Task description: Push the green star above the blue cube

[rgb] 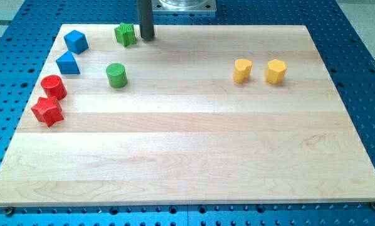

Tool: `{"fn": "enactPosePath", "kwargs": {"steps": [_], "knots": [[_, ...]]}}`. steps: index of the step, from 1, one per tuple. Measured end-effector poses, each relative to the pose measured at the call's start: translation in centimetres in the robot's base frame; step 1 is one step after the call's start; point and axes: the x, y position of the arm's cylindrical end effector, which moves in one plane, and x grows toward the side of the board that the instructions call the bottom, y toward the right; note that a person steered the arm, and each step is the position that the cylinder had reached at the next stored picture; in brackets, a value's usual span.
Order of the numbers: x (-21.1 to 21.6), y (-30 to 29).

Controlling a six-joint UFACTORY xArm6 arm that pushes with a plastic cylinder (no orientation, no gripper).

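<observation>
The green star [125, 34] lies near the board's top edge, left of centre. The blue cube [76, 41] lies to the star's left, a little lower, near the top left corner. My tip [147, 38] stands just right of the green star, close to it or touching it; I cannot tell which.
A blue triangular block [68, 63] lies below the blue cube. A red cylinder [53, 86] and a red star [47, 111] lie at the left edge. A green cylinder [116, 75] lies below the green star. A yellow heart-like block [242, 70] and a yellow hexagonal block [276, 71] lie at the right.
</observation>
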Motion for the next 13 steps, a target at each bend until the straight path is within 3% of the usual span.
{"fn": "enactPosePath", "kwargs": {"steps": [1, 2, 4, 6, 7, 8, 9, 10, 11, 12, 13], "knots": [[-1.6, -0.9], [-0.3, 5.6], [4.1, -1.3], [4.3, -4.3], [4.5, -3.2], [4.5, 5.8], [1.3, 5.1], [-0.6, 0.8], [-0.8, -3.8], [-0.8, -4.8], [0.3, 1.5]]}}
